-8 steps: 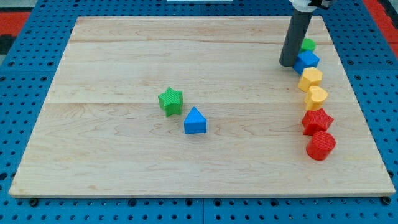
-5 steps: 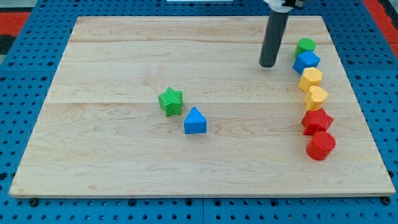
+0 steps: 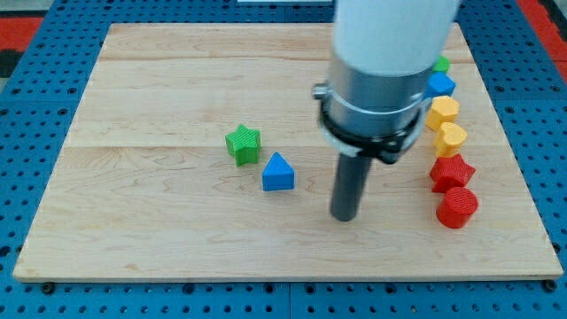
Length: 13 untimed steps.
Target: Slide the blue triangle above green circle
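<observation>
The blue triangle (image 3: 277,173) lies near the middle of the wooden board (image 3: 159,97). A green star (image 3: 243,143) sits just up and left of it. The green circle (image 3: 440,64) is at the view's top right, at the head of a column of blocks, mostly hidden behind the arm. My tip (image 3: 344,215) rests on the board to the right of the blue triangle and a little below it, clearly apart from it.
Down the right side run a blue block (image 3: 440,84), two yellow blocks (image 3: 443,111) (image 3: 450,138), a red star (image 3: 452,171) and a red round block (image 3: 457,207). The arm's white and grey body (image 3: 381,62) covers the upper middle right.
My tip has moved from the top right, beside the green circle and blue block, down and left to a spot right of the blue triangle. No block has moved.
</observation>
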Each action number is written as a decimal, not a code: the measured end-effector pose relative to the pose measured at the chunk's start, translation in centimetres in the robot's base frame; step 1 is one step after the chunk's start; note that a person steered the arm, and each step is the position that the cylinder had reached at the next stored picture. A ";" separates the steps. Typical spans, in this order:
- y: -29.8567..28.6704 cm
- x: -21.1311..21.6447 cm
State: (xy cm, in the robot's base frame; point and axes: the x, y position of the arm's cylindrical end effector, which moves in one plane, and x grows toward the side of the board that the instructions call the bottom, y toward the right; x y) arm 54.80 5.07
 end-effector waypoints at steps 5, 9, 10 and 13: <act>-7.9 -9.5; -2.7 -15.0; 0.3 -17.1; 2.7 -23.7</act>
State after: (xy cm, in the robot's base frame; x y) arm 31.12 7.79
